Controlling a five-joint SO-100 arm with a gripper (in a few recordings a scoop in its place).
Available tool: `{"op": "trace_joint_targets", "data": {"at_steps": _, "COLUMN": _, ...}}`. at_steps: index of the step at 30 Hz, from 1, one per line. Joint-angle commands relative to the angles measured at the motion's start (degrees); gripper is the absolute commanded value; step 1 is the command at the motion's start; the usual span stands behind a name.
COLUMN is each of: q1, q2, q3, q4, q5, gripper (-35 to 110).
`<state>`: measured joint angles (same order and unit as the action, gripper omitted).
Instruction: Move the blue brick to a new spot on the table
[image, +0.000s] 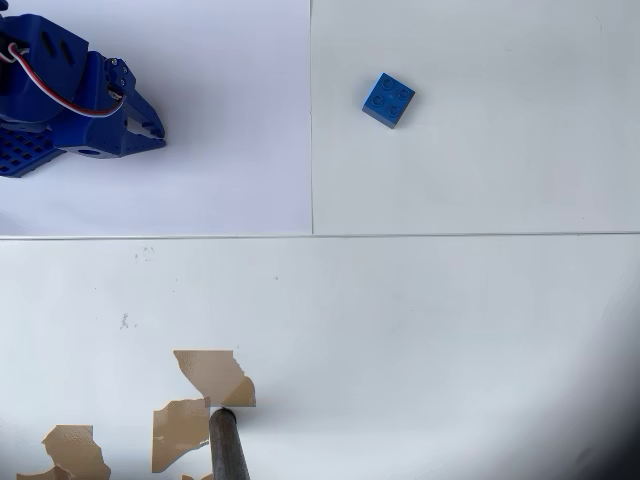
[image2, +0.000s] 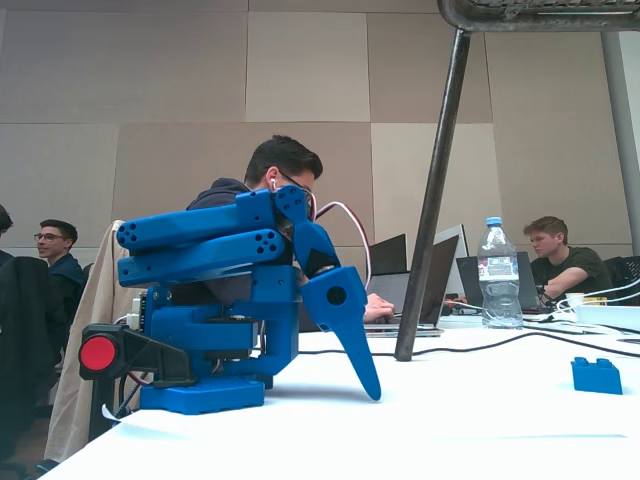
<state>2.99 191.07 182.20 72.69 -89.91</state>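
Brick first: we see the blue brick (image: 388, 100) lying alone on the white tabletop (image: 450, 330), studs up, four of them in a square, turned slightly askew to the sheet seams. In the overhead view it sits toward the upper right; in the fixed view the same brick (image2: 596, 375) rests low at the right edge, flat on the surface, with nothing touching it.

Well apart from it, at the upper left of the overhead view, we find the blue end effector (image: 150, 130). In the fixed view the end effector (image2: 372, 385) hangs folded beside the arm's base, its pointed tip aimed down at the tabletop. It holds nothing. We see the fingers drawn together into one point, so we judge it clenched, though the angle leaves some doubt.

This arrangement would suit a brick waiting to be fetched or one already set down elsewhere; we cannot tell which.

Risks, as we judge them: the brick is small and rotated, so fingers closing across its corners could twist it or squirt it away. A descent slightly off could nudge it along the smooth surface. The dark metal pole (image2: 432, 200) of the camera stand rises between arm and brick in the fixed view, and a cable (image2: 520, 340) runs behind; a wide swing might catch either.
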Motion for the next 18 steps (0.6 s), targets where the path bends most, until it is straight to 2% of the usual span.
{"op": "trace_joint_targets", "data": {"at_steps": 1, "q1": -1.2, "q2": 0.2, "q3": 0.8, "q4": -0.8, "q5": 0.6, "gripper": 0}}
{"op": "trace_joint_targets", "data": {"at_steps": 7, "q1": -1.4, "q2": 0.2, "q3": 0.9, "q4": -1.0, "q5": 4.4, "gripper": 1}}
{"op": "trace_joint_targets", "data": {"at_steps": 12, "q1": -1.3, "q2": 0.2, "q3": 2.3, "q4": -3.4, "q5": 15.1, "gripper": 1}}
{"op": "trace_joint_targets", "data": {"at_steps": 18, "q1": -1.2, "q2": 0.2, "q3": 2.3, "q4": -3.3, "q5": 16.9, "gripper": 2}}
